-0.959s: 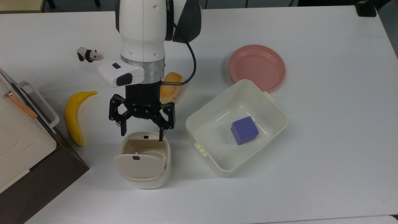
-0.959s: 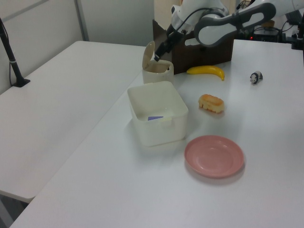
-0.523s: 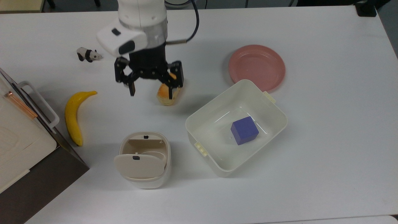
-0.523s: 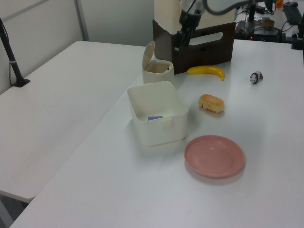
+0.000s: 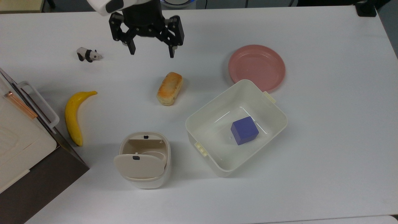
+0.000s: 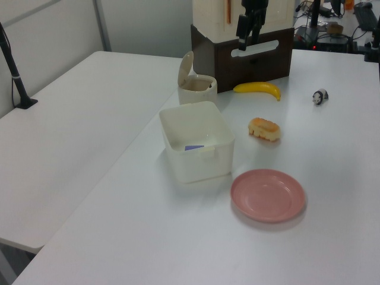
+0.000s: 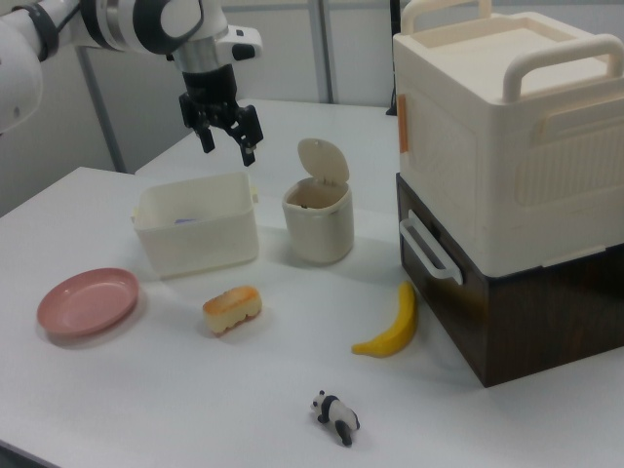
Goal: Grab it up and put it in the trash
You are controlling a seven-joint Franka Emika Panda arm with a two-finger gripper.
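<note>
The gripper (image 5: 151,51) hung above the white bench (image 5: 326,130), raised high near the edge that runs along the top view's top, its two black fingers spread wide with nothing between them. In the right view the gripper (image 7: 225,137) pointed downward from a bent white arm (image 7: 127,21) that reached in from the right view's upper left corner.

The trash (image 5: 143,158), a beige bin, stood toward the bench edge at the top view's bottom, its flap lid (image 5: 139,166) tipped open. The top view looked down into the bin and showed a pale floor, but I cannot tell whether the paper ball lay there. The right view showed the flap lid (image 7: 323,160) standing upright above the rim, and it showed the cream crate stacked on a dark brown box (image 7: 517,302) in large part, where the top view caught one corner of them.

A bread loaf (image 5: 169,88) lay near the bench's middle, a banana (image 5: 74,115) between it and the box, a toy panda (image 5: 87,54) beyond the banana. A white tub (image 5: 273,105) beside the bin held a blue cube (image 5: 244,130); a pink plate (image 5: 256,66) lay just past it. No writing could be read anywhere.
</note>
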